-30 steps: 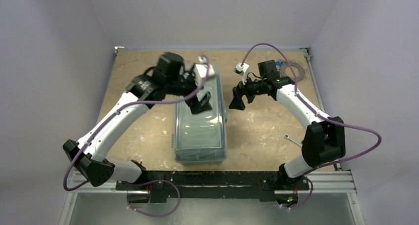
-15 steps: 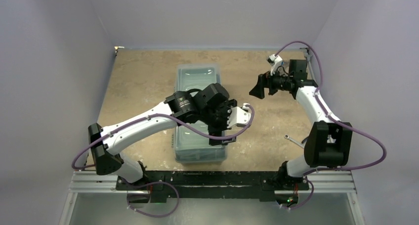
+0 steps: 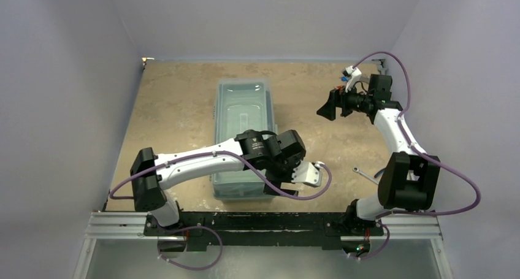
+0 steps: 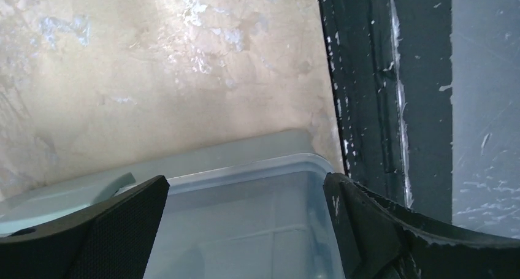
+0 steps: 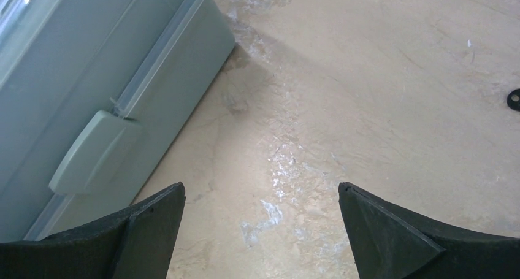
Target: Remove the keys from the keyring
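The keyring and the keys show only in part: in the top view my right arm covers the back right corner of the table, and neither wrist view holds them. My right gripper (image 3: 327,108) hangs open above bare table to the right of the bin's far end; the right wrist view shows only tabletop between the right gripper (image 5: 260,190) jaws. My left gripper (image 3: 277,187) is open over the near right corner of the clear plastic bin (image 3: 244,101). The left wrist view has that corner between the spread jaws of the left gripper (image 4: 245,187), which hold nothing.
The lidded bin (image 4: 245,230) lies lengthwise mid-table, a grey latch (image 5: 92,150) on its right side. A silver spanner (image 3: 365,174) lies near the right arm's base. The black mounting rail (image 4: 368,76) runs along the table's near edge. A small black object (image 5: 514,99) sits on the table.
My left arm has swung from the bin's middle back to its near right corner. My right arm has drawn back to the right rear, now partly covering the keyring. Both grippers stayed open.
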